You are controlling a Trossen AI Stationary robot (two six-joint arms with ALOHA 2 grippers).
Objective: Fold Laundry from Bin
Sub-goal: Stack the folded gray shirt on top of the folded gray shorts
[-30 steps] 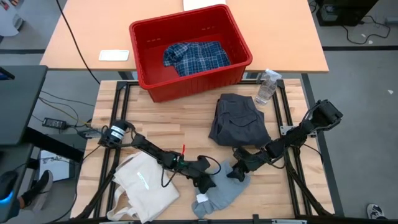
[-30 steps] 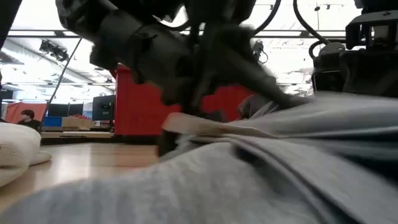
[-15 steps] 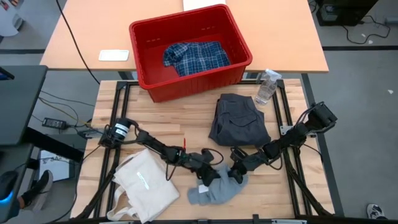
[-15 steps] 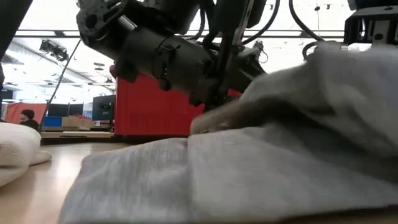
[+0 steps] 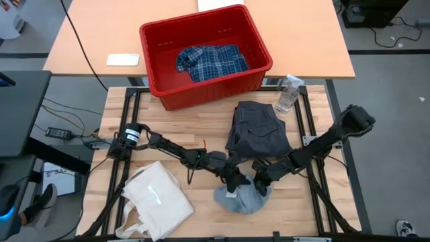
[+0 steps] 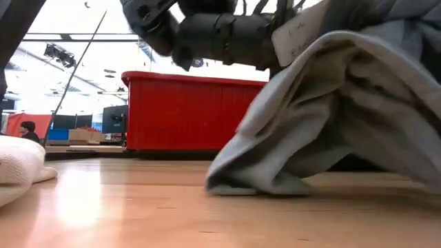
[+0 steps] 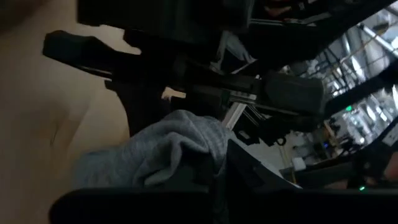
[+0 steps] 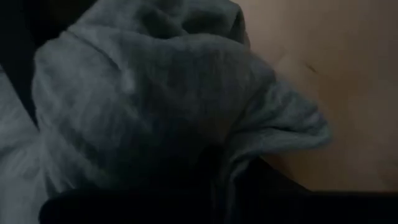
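While the light grey piece [image 5: 243, 198] was bunched near the front edge of the tabletop [image 5: 181, 138], both arms met over it. From the low camera the cloth [image 6: 331, 117] hung in folds from above, and only its lower hem touched the wood. The left end effector [image 5: 233, 186] was clenched on the far-left side of this piece, and the right end effector [image 5: 261, 185] was clenched on its right side, so the two stood just beside each other with the cloth gathered between them. In the left wrist camera the same grey fabric [image 7: 168, 149] lay bunched right at the dark fingers, and in the right wrist camera it [image 8: 155, 87] filled the left and middle of the picture.

Behind the light grey piece, a dark grey top [image 5: 257, 129] lay folded on the wood, apart from it. A clear spray bottle [image 5: 287, 93] stood behind and to the right of that top. To the left of the light grey piece lay the cream tote bag [image 5: 158, 200]. Far behind, on another table, stood the red bin [image 5: 201, 54], and inside it lay the blue-and-white plaid shirt [image 5: 210, 61]. A small white flat object [image 5: 123, 59] lay to the left of the bin.
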